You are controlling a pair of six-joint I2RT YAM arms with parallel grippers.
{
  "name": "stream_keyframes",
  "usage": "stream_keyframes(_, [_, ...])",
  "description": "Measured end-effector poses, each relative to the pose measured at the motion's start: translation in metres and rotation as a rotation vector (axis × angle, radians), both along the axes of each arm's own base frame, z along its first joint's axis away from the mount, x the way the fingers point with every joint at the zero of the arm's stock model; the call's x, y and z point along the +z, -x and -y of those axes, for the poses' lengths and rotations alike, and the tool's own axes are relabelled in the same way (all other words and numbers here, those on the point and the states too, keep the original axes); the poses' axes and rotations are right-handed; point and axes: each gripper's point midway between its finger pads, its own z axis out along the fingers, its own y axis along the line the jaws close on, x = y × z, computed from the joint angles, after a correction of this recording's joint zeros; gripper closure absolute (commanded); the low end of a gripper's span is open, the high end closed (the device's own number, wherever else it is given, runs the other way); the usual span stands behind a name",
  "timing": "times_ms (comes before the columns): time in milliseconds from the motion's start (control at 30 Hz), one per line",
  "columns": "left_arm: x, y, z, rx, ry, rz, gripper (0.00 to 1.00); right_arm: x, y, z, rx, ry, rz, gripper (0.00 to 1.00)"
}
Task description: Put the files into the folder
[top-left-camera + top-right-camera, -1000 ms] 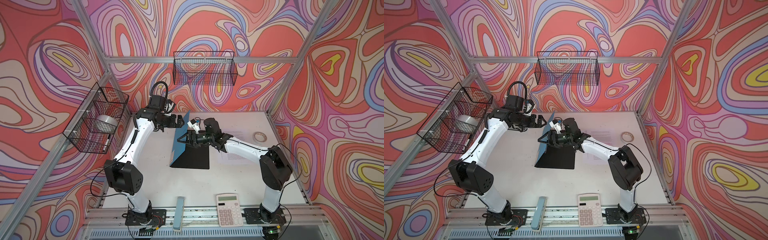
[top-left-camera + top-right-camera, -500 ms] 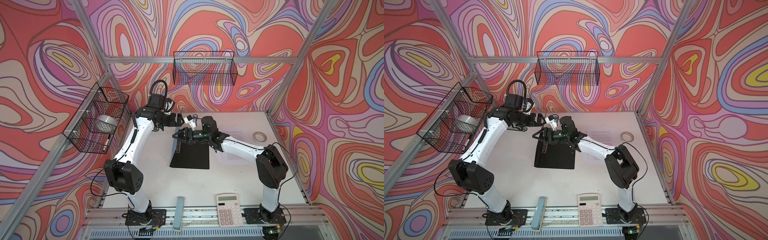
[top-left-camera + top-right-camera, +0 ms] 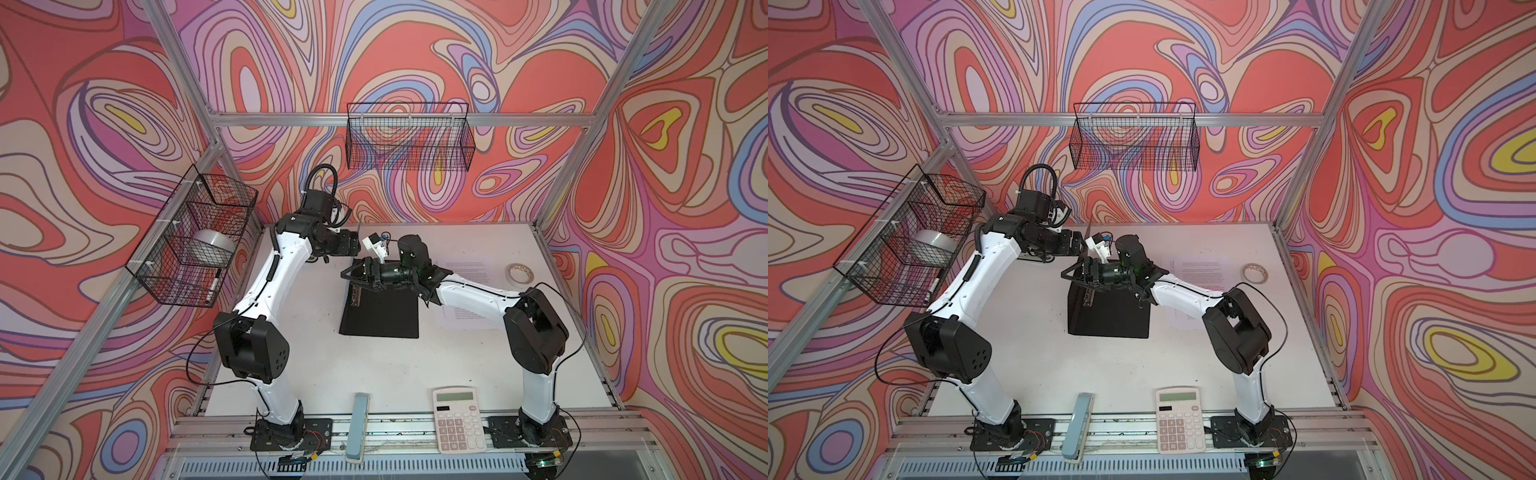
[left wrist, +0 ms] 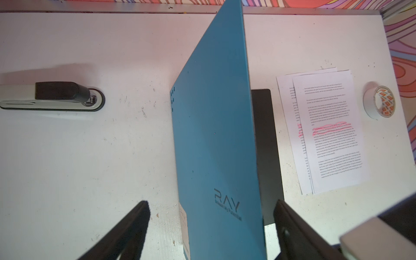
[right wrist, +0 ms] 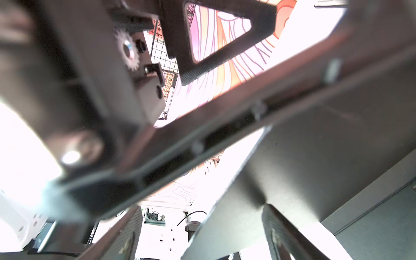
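Blue folder (image 4: pixel 216 135) stands opened between the left end effector's (image 4: pixel 211 202) wide, empty jaws. The right end effector (image 3: pixel 351 277) gapes, gripping nothing. Papers (image 4: pixel 331 132) behind it are still unfiled.

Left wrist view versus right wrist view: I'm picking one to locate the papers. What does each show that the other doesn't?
Only the left wrist view: the files, a tape roll, a stapler and the blue outside of the folder. Only the right wrist view: the raised cover's black inside, close and blurred, and a wire basket. Both: the folder's raised cover.
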Motion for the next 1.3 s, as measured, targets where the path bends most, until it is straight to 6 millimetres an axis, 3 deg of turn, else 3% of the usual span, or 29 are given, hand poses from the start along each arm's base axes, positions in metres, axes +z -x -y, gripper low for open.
stream_keyframes(767, [-0.014,0.007,-0.029,0.039,-0.168,-0.035,0.53,0.001,0.003,0.000,0.012,0.000,0.010,0.12])
stream_keyframes(967, [-0.027,0.016,-0.039,0.048,-0.188,-0.081,0.60,-0.021,0.003,0.013,-0.039,0.132,0.018,0.13])
stream_keyframes(1300, [-0.032,0.041,-0.060,0.083,-0.179,-0.122,0.68,-0.080,-0.009,0.055,-0.196,0.496,0.026,0.19])
